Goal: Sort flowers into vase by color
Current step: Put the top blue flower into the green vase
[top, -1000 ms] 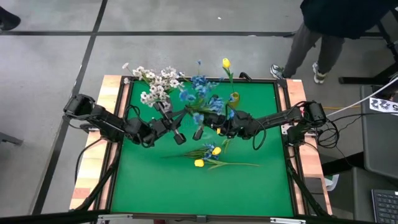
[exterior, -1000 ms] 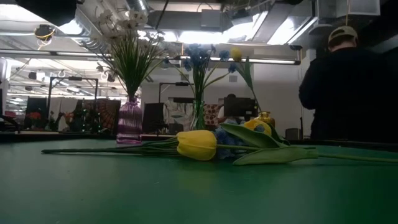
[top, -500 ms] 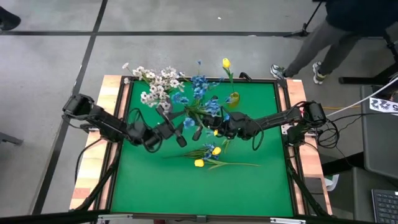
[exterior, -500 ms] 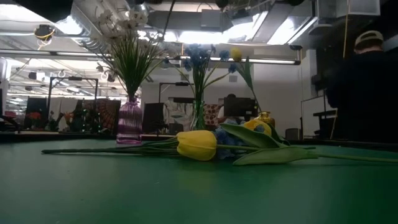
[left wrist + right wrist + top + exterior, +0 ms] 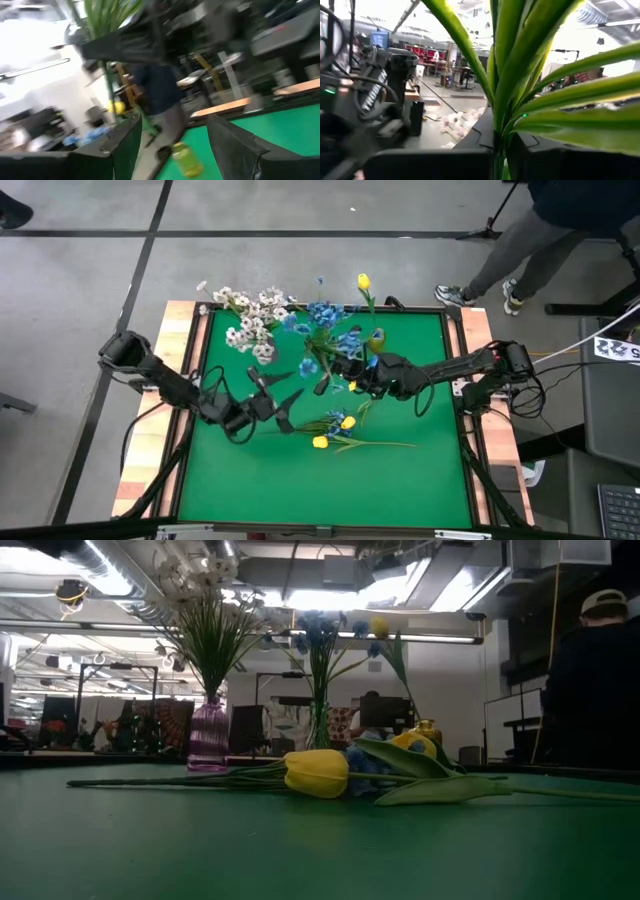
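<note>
The left claw (image 5: 283, 408) has let go and pulled away from the vases toward the middle of the table (image 5: 400, 490): a second ago it was pressed in among the blue stems near the far edge, and now it hangs over the green mat, its fingers (image 5: 125, 145) spread wide with nothing between them. The blue flowers (image 5: 325, 320) it was handling are now held up in the air by the right claw, beside the white flowers (image 5: 250, 320) in the purple vase (image 5: 208, 735), which sits toward the far left corner. I judge that this blue stem has been handed to the right claw, not yet put in a vase, and the left arm is free for the next pick. The right claw (image 5: 362, 376) has stayed by the blue bunch near the middle of the far edge, clenched on a green leafy stem (image 5: 500, 95) that fills its wrist view; that stem belongs to the blue flowers. One yellow tulip (image 5: 364, 281) already stands tall near the far edge, close to a small yellow-green bottle (image 5: 377, 338). What remains is the loose pile (image 5: 340, 435) lying flat near the table's centre, two yellow buds (image 5: 316, 772) with some blue among long leaves. Those are the likely next targets, and the thin stems lie tangled, so lifting one may drag its neighbours.
</note>
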